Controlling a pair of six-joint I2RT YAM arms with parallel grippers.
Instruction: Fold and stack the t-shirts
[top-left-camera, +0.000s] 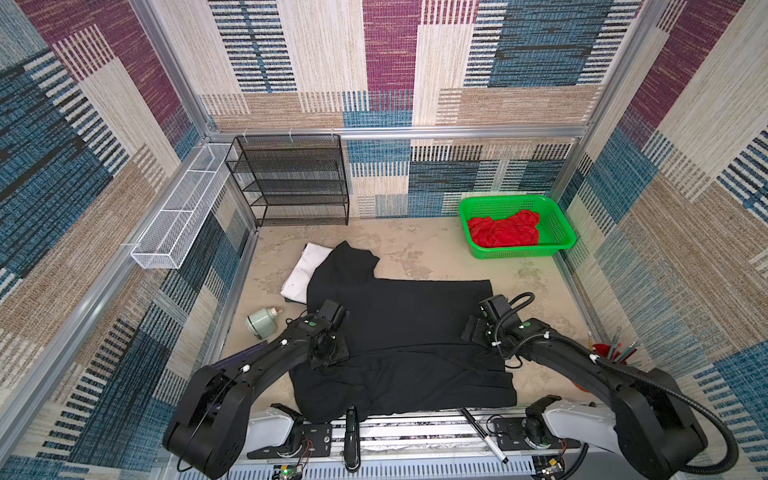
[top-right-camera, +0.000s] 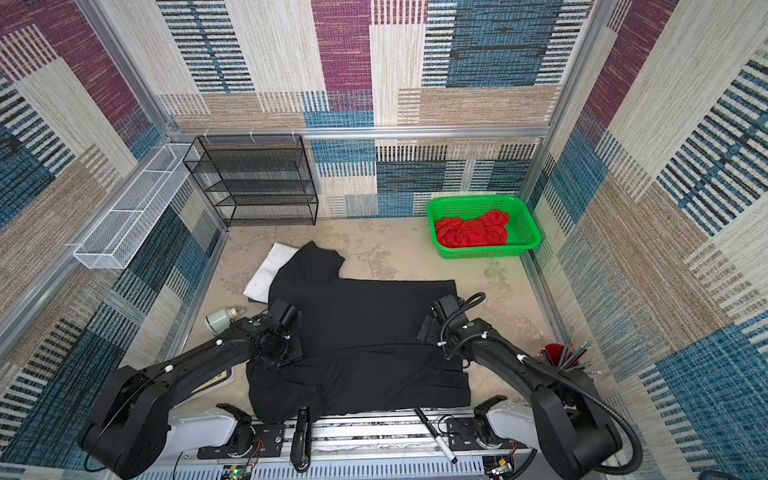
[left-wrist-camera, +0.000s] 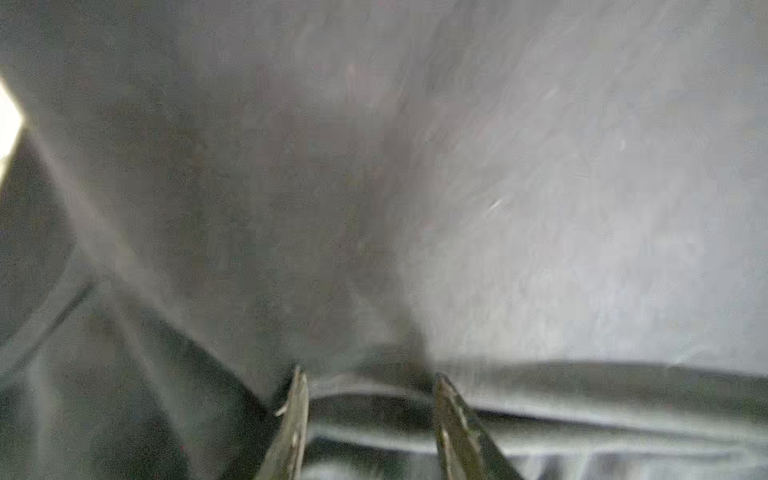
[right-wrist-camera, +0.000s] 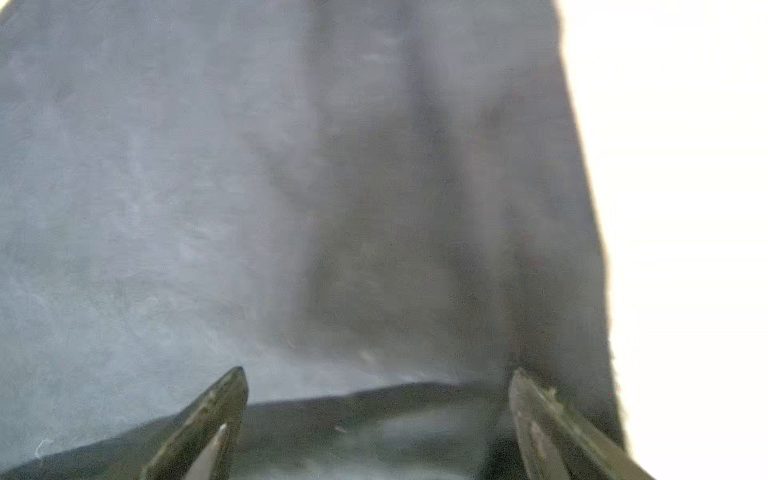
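Observation:
A black t-shirt (top-left-camera: 407, 316) (top-right-camera: 365, 316) lies spread across the middle of the table, with a fold line running across its near part. One sleeve reaches back over a folded white t-shirt (top-left-camera: 303, 270). A crumpled red t-shirt (top-left-camera: 503, 230) fills a green basket (top-left-camera: 567, 232). My left gripper (top-left-camera: 330, 357) (left-wrist-camera: 368, 374) points down at the black shirt's left side, its fingers apart over a fold edge. Wide open, my right gripper (top-left-camera: 488, 343) (right-wrist-camera: 378, 374) hovers over the fold edge by the shirt's right border. The wrist views show mostly black cloth (left-wrist-camera: 540, 166) (right-wrist-camera: 166, 166).
A black mesh shelf (top-left-camera: 291, 183) and a white wire basket (top-left-camera: 183, 216) stand at the back left. A pale jar (top-left-camera: 262, 324) lies left of the shirt. A red cup of pencils (top-left-camera: 606, 353) is at the right. A marker (top-left-camera: 484, 434) lies on the front rail.

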